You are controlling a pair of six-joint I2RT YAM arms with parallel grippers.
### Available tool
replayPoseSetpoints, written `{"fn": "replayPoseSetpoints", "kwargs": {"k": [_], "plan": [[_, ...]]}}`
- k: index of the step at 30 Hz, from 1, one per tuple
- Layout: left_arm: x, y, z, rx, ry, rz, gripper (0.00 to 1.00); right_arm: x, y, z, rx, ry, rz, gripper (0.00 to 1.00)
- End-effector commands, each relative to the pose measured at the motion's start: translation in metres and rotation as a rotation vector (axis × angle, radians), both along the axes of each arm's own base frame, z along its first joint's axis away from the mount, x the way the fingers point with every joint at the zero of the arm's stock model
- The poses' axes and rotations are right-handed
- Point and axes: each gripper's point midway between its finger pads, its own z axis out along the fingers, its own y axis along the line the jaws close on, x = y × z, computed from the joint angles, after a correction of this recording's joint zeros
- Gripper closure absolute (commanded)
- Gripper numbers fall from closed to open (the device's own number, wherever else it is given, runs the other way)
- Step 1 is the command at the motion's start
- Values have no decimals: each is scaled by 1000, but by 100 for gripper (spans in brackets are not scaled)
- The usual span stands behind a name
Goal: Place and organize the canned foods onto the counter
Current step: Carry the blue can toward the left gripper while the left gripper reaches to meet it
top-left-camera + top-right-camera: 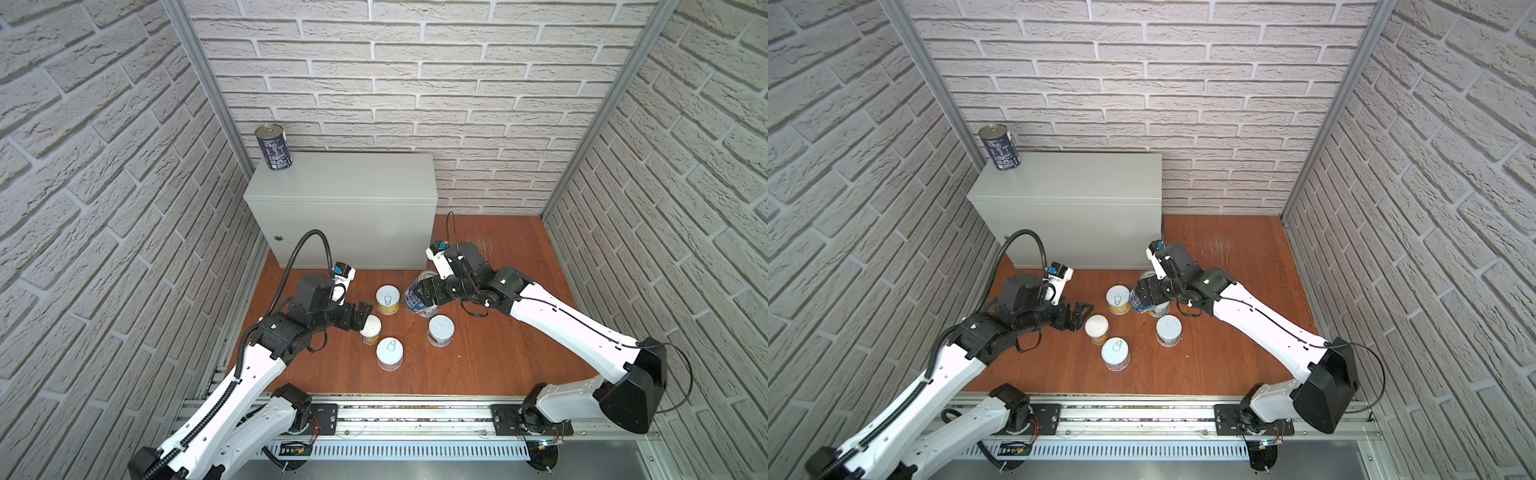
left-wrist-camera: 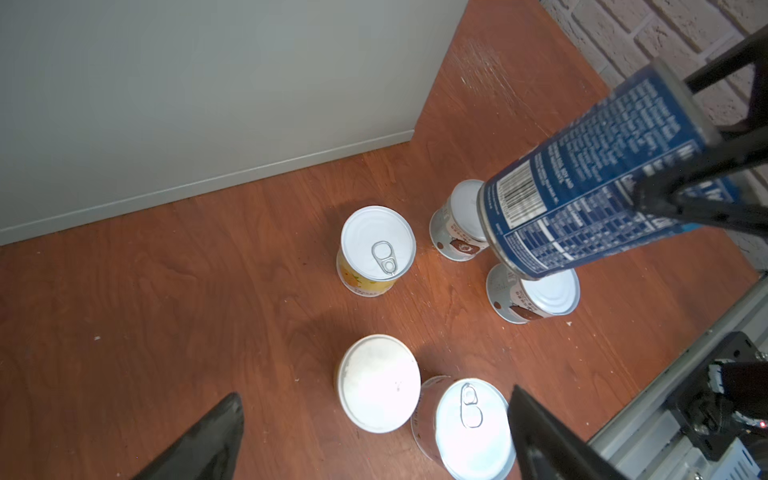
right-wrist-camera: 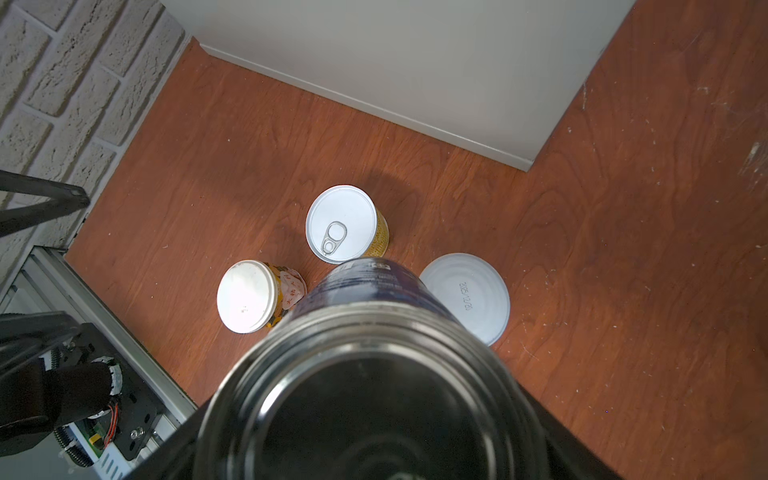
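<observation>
Nearest, at six o'clock in the cluster (far wall taken as twelve): short round tin with white pull-tab lid and pale label [image 1: 390,353], upright on the reddish-brown wooden floor [image 1: 498,357]. Just beside it at eleven, short can with matte white plastic lid and yellow-pink label [image 1: 371,327].

Left gripper [image 1: 360,316] hangs at that can's ten o'clock side, jaws spread wide, holding nothing. Risk, as I judge it: the neighbour tin stands so close that a closing finger could shove or tip it. Curved walls and slick lids give little purchase.

At three o'clock, short grey-white-labelled tin with plain white lid [image 1: 441,329]. Beyond, at twelve, short yellow-labelled tin with pull-tab lid [image 1: 387,300].

Right gripper [image 1: 424,294] pinches a tall dark-blue-labelled cylindrical can [image 2: 582,199] toward its upper end. The can is off the floor and tilted, its base over another short white-lidded tin [image 2: 459,216]. Glossy label, smooth metal, off-centre hold: it may swivel or slip and drop onto the tins below. A low swing could clip them.

Farthest, at twelve: light-grey flat-topped metal cabinet box [image 1: 345,183], the counter, hard-edged. A second tall dark-blue can with silver top [image 1: 274,149] stands at its far ten o'clock corner. The carried can must clear the front edge, since a knock there could jar the grip.
</observation>
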Motion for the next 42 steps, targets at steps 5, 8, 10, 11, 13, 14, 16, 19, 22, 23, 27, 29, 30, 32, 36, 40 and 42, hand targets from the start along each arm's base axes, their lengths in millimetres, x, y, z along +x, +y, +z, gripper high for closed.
{"fn": "replayPoseSetpoints", "kwargs": {"k": [5,8,10,11,13,14,16,19,22,23,27,29,30,32,36,40,42], "plan": [[17,-38,9,-5,-57,-14,2,11,-5,41,90,-150,-9,40],[16,-58,3,-26,-56,-51,2,10,-6,41,97,-143,-9,40],[12,-74,1,-53,-53,-111,2,9,-5,44,111,-138,-13,40],[10,-80,1,-62,-52,-131,2,9,-4,46,121,-137,-12,40],[8,-87,1,-62,-53,-149,2,8,-2,51,145,-142,-7,40],[6,-90,0,-61,-51,-162,2,7,0,54,160,-144,0,40],[4,-94,-2,-59,-42,-179,2,6,2,57,173,-147,7,40],[1,-98,-4,-53,-29,-197,2,6,3,57,172,-140,11,40],[-3,-101,-3,-65,-44,-220,2,6,4,56,170,-131,20,40],[-5,-102,-1,-72,-54,-228,2,5,6,56,173,-124,26,40],[-9,-108,6,-113,-102,-277,2,1,13,59,198,-107,63,41],[-10,-109,7,-117,-126,-292,2,0,17,61,216,-101,78,41],[-9,-109,8,-117,-139,-296,2,0,18,62,221,-99,84,41],[-10,-110,10,-126,-163,-308,2,-1,21,63,231,-94,97,41],[-10,-113,16,-145,-218,-334,2,0,29,65,248,-75,129,41],[-11,-113,17,-128,-254,-360,2,1,37,66,270,-51,152,41],[-13,-115,18,-124,-266,-387,2,0,41,68,287,-38,168,41]]}}
